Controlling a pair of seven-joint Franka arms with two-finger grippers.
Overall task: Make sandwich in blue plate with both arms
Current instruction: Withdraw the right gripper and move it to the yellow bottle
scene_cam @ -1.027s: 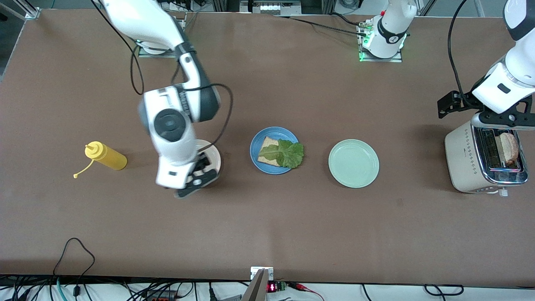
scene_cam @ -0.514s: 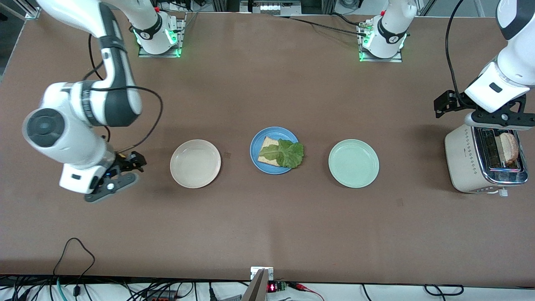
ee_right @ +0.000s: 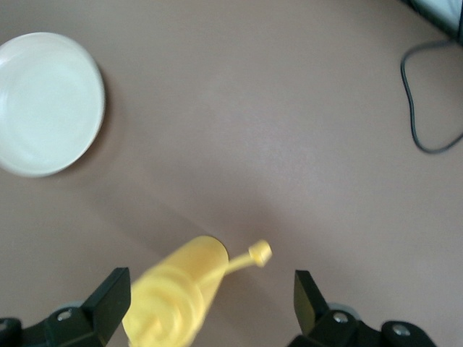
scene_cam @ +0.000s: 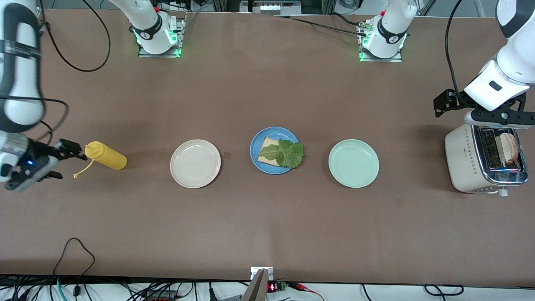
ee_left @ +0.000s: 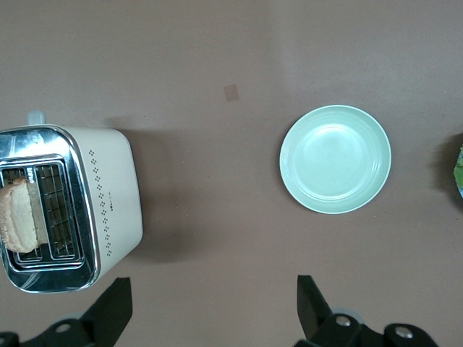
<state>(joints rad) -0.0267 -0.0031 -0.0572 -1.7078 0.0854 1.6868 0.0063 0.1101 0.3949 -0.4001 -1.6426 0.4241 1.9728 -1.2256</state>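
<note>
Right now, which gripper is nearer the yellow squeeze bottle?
Right. The right gripper is open, right beside the yellow squeeze bottle's cap end. The left gripper, also open, is over the toaster at the table's left-arm end.

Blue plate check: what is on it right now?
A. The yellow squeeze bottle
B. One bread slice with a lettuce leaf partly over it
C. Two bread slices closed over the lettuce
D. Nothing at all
B. In the front view the blue plate carries a single bread slice with the lettuce leaf lying partly over it; another slice sits in the toaster.
</note>
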